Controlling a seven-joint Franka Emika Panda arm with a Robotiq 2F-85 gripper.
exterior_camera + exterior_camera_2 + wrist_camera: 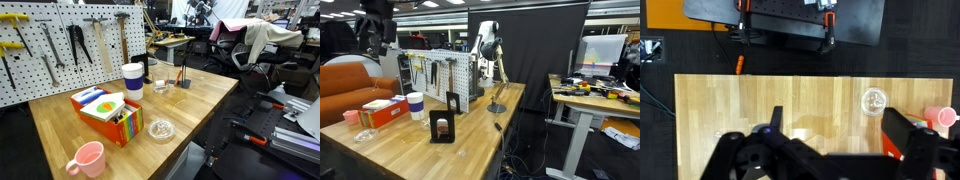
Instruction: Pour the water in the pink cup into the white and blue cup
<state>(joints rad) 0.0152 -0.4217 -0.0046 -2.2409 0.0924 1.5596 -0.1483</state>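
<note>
The gripper [837,128] hangs well above the wooden table [760,100], jaws spread wide and holding nothing. In an exterior view the pink cup [88,158] stands upright near the table's near left corner, handle to the left, a little apart from an orange box [108,112]. The white and blue cup [133,80] stands upright just beyond that box, near the pegboard [60,45]. A glass dish [161,130] lies right of the box
</note>
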